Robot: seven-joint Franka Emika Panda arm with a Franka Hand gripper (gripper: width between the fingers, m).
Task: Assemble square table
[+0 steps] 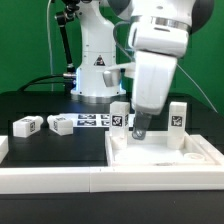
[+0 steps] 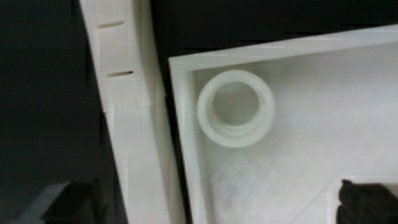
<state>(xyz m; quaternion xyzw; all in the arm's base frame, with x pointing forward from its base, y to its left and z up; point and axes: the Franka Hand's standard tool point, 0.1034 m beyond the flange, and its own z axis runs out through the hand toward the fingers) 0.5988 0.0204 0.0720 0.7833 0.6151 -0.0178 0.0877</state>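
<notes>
- The jaws hang wide apart, empty, just above the square slab (image 1: 170, 150).
- Two legs (image 1: 119, 114) stand upright at its far edge; two more legs (image 1: 27, 125) lie on the worktop (image 1: 40, 104), well apart.

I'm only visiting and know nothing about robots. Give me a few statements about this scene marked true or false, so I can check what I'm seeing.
1. The jaws are clamped on a leg. False: in the wrist view they stand wide apart with nothing between them.
2. Two legs lie on the black table at the exterior view's left. True: the outer lying leg and the inner lying leg.
3. All four legs stand upright. False: only two do, the upright leg beside the arm and the upright leg further right.
4. The square tabletop has a round socket near its corner. True.
</notes>
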